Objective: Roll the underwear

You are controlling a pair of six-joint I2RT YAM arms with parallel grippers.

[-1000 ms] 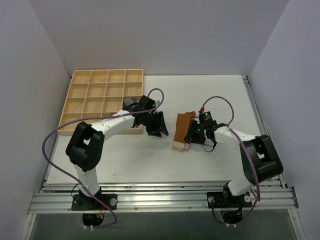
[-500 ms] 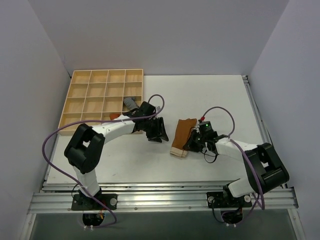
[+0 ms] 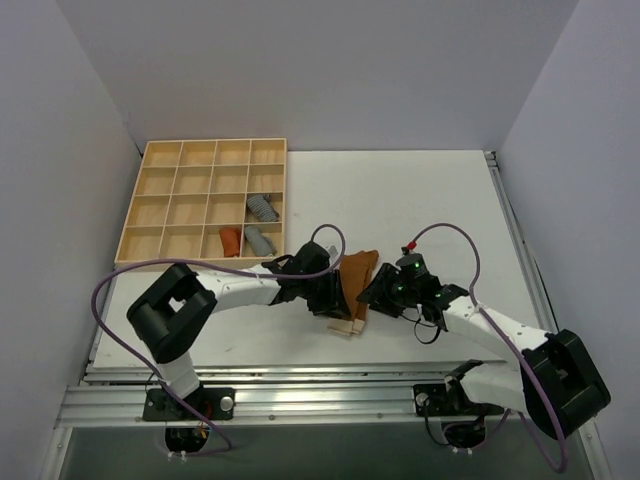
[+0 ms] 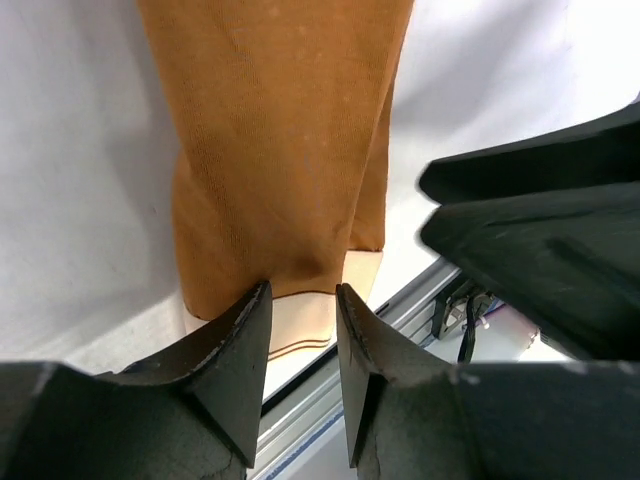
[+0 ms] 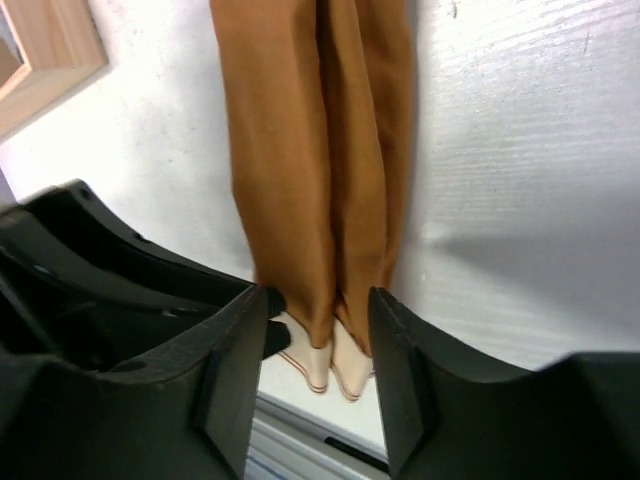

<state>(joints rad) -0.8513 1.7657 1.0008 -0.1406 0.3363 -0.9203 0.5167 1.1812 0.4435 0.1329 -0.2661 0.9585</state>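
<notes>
The underwear (image 3: 358, 272) lies folded long near the bench's (image 3: 430, 190) front edge, hemmed in by both arms. The left claw (image 4: 302, 295) is narrowed over its beige band, grip unclear. The right claw (image 5: 320, 300) stands apart astride it. The wooden tray (image 3: 215, 142) is well apart.

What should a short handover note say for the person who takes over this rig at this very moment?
Left end effector: jaws a little apart, over the pale band end of the underwear; no clear grip.
Right end effector: open, straddling the same end from the other side.
Underwear: folded into a long strip, flat on the table, band toward the near edge.
Done: the lengthwise folding.
To do: the roll itself, probably starting from the band; no turn is made yet.
</notes>
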